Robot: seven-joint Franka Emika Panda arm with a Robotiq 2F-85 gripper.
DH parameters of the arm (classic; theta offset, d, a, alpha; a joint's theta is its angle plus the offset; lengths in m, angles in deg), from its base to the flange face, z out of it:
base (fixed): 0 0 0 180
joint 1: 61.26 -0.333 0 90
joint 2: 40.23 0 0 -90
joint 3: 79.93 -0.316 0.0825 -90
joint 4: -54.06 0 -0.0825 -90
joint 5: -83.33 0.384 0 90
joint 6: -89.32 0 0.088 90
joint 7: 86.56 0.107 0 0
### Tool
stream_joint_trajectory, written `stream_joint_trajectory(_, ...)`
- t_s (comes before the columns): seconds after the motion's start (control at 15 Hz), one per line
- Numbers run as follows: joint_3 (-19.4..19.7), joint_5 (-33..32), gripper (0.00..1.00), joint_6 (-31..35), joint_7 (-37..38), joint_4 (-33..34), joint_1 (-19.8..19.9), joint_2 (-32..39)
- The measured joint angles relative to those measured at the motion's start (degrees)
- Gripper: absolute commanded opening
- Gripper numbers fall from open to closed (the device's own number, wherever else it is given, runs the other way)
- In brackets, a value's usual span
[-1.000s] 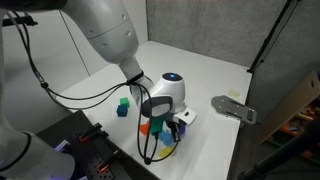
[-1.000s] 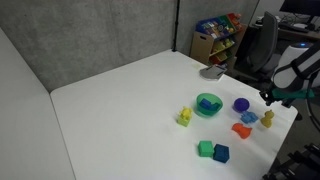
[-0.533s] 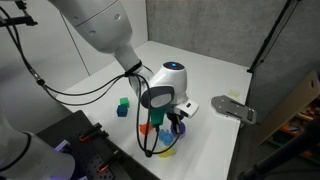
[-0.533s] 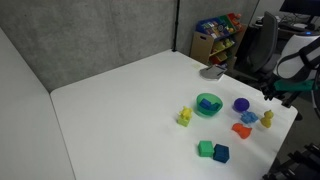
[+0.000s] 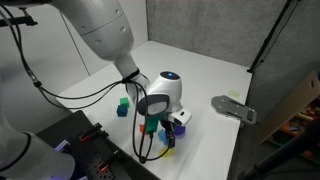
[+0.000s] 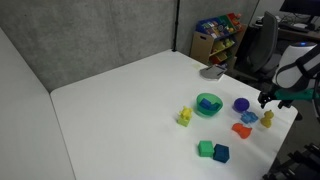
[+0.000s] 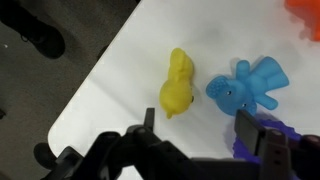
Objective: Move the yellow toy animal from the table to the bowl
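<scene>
The yellow toy animal (image 7: 178,85) lies on the white table near its edge, seen small in an exterior view (image 6: 267,119). My gripper (image 7: 197,122) hovers just above it, open, with nothing between the fingers. The toy sits a little ahead of the left finger (image 7: 148,118). The right finger (image 7: 246,128) is over a light blue toy (image 7: 248,85). In an exterior view the gripper (image 6: 267,102) hangs at the table's right end. The green bowl (image 6: 208,104) stands left of it with something blue inside. From the other side the arm's wrist (image 5: 163,98) hides the bowl.
Around the gripper lie a dark purple round object (image 6: 241,104), an orange piece (image 6: 241,130) and a paler yellow-green figure (image 6: 184,117). A green block (image 6: 205,149) and a blue block (image 6: 221,153) sit nearer the front. A grey flat object (image 6: 212,72) lies at the back. The table edge (image 7: 95,85) is close.
The jaws have gone from shut to open. The wrist rose a little, then came back down over the yellow and blue toys. The toys have not moved.
</scene>
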Motion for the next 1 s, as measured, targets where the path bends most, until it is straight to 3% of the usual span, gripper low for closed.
stream_joint_trajectory(0.4,1.3,-0.1,0.99,7.2,1.9,0.8,-0.6,8.3)
stream_joint_trajectory(0.47,1.6,0.0,0.75,7.9,2.0,1.1,-0.8,9.4)
stream_joint_trajectory(0.6,2.3,0.4,0.68,8.8,2.2,1.5,-1.5,11.4)
stream_joint_trajectory(1.0,4.4,1.7,0.20,8.8,2.7,2.5,-4.5,13.9)
